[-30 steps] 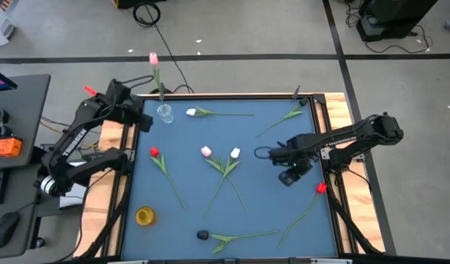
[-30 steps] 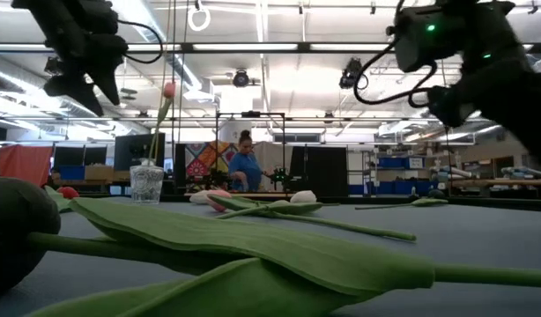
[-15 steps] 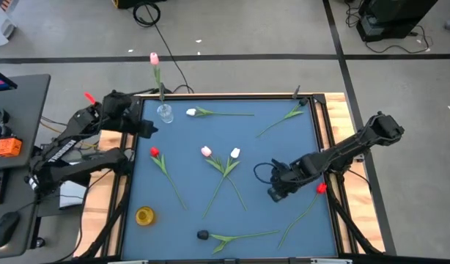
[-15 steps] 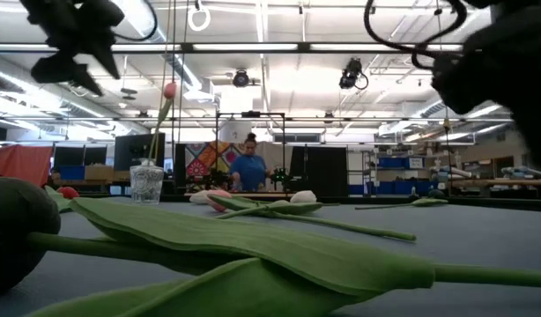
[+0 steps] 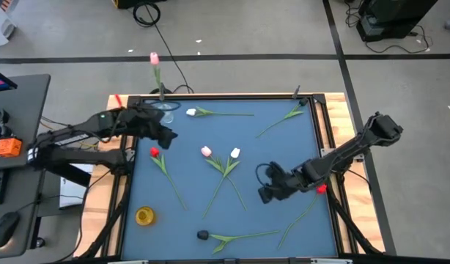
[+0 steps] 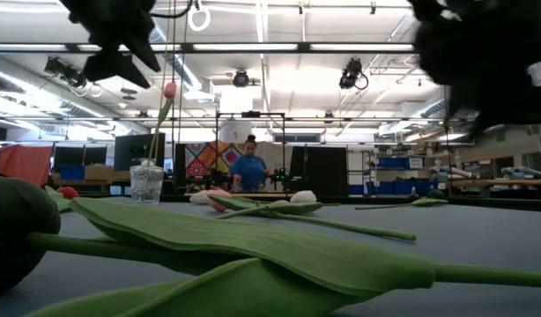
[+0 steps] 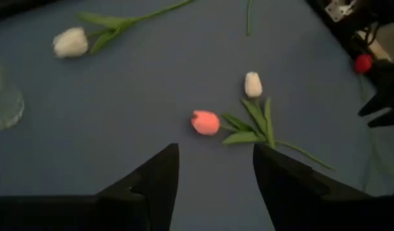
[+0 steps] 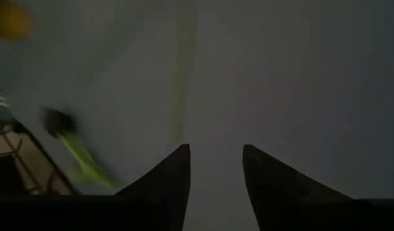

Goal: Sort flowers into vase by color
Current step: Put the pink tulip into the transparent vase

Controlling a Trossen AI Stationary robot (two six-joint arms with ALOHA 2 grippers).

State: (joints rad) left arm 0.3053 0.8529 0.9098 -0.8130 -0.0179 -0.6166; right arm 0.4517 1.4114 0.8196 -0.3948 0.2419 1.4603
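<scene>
- Right now your flowers lie scattered flat on the blue table [image 5: 283, 154]; one pink artificial tulip [image 5: 153, 59] on a thin green stem already stands in the small clear glass vase [image 5: 165, 110] at the far left corner.
- To the right of the left arm is the pink-headed tulip [image 5: 206, 152] at mid-table, head toward the far edge, stem running down toward you and crossing the white-headed tulip [image 5: 235, 153] just beside it.
- Your left gripper [image 5: 165, 137] hovers near the vase, jaws spread and holding nothing; its wrist view has that pink bud [image 7: 205, 122] straight ahead between the fingers [image 7: 155, 179].
- I judge you must turn the jaws across the stem.
- Your right gripper [image 5: 267, 193] sits low near the red-headed tulip [image 5: 322, 188], fingers [image 8: 165, 183] apart, empty.
</scene>
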